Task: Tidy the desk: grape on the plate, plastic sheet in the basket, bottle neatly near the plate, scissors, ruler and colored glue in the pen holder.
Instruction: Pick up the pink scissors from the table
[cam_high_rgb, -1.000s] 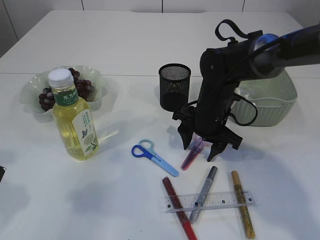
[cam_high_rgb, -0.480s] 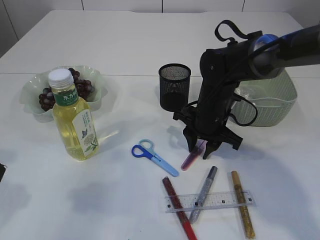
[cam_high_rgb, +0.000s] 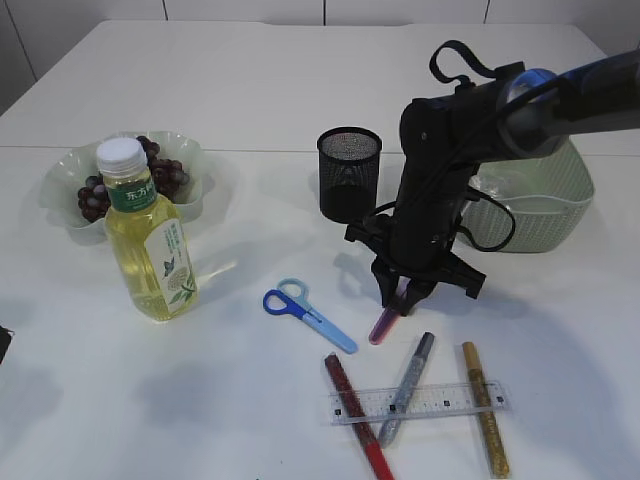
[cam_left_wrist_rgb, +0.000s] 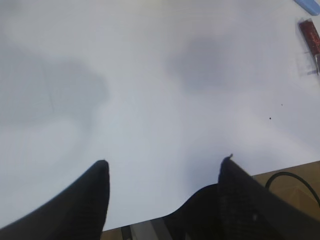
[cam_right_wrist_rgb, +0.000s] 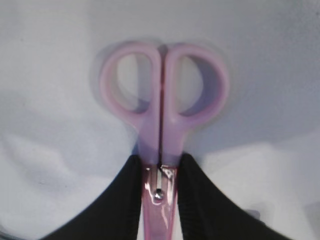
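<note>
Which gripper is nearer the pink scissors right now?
Right. The right gripper has its fingers pressed against both sides of the pink scissors at the pivot. The left gripper is open over bare table, with no pink scissors in its view.

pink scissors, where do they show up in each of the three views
Exterior view: the pink scissors lie right of centre on the table, blade end poking out below the right gripper.
Left wrist view: not in it.
Right wrist view: centre, handles up, pivot pinched between the gripper's fingers.
Shared landmark: the right gripper closed around them.
</note>
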